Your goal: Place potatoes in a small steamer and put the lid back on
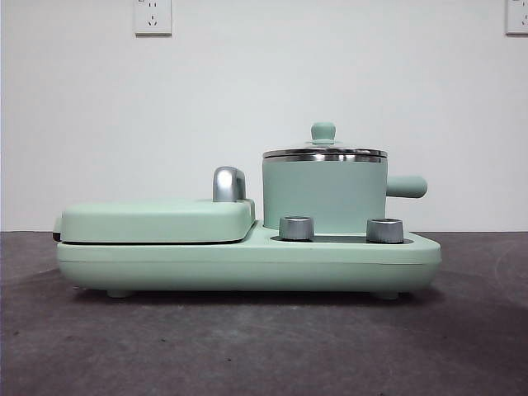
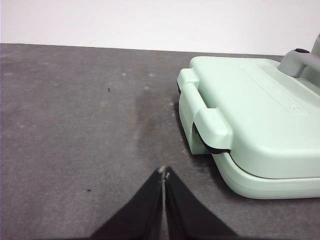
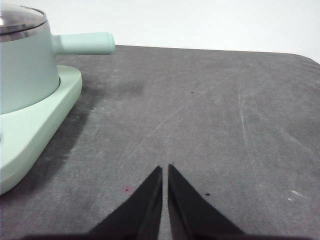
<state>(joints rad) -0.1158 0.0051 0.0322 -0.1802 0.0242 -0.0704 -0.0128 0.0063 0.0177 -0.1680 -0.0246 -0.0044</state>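
The small steamer, a mint-green pot with a steel rim and a stubby side handle, stands on the right half of the green base; it also shows in the right wrist view. The glass lid with its green knob sits on the steamer's rim. No potatoes are in view. My left gripper is shut with nothing in it, low over the table beside the griddle end of the appliance. My right gripper is shut and holds nothing, over bare table off the steamer's handle side.
A flat mint-green lidded griddle with a chrome handle fills the left half of the base; its end shows in the left wrist view. Two metal dials sit in front of the steamer. Dark grey table surrounds it.
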